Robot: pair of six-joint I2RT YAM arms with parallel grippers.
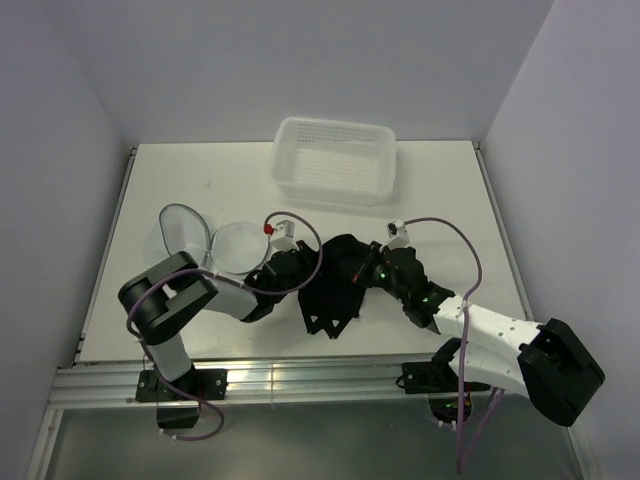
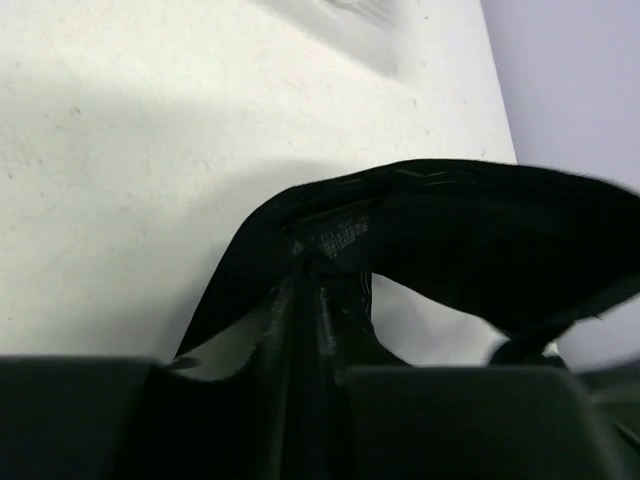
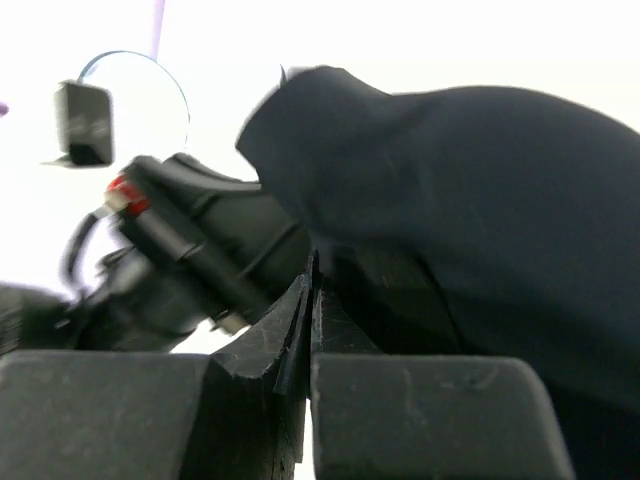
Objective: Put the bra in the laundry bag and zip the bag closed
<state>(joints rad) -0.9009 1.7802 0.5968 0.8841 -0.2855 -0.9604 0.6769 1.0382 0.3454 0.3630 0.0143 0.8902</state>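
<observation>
Right gripper [image 3: 312, 285], closest in its own wrist view: two black fingers pressed together, tips against the soft black fabric bra [image 1: 335, 285]. I read this as a pinch on the bra's right edge.

Left gripper [image 2: 312, 280]: fingers close together, the bra's labelled hem at the tips. Whether they clamp it or stand slack, cannot tell.

The bra lies bunched between the two grippers, mid-table toward the near edge, with thin straps trailing to the near side.

The round white mesh laundry bag [image 1: 190, 228] lies open just left of the bra, its two domed halves apart. No dark fabric shows inside.

Step in hand, as I judge it: carry the bra left into an open half. To do it well:
- take one firm hold
- lift the straps off the white table [image 1: 450, 200]
- lower the bundle wholly inside the dark zipper rim, so nothing fouls the zip

In the way: the left arm's own wrist lies between bra and bag, and a purple cable [image 1: 318, 252] loops above it. The white perforated plastic basket [image 1: 283, 160] stands at the far side, well apart.
</observation>
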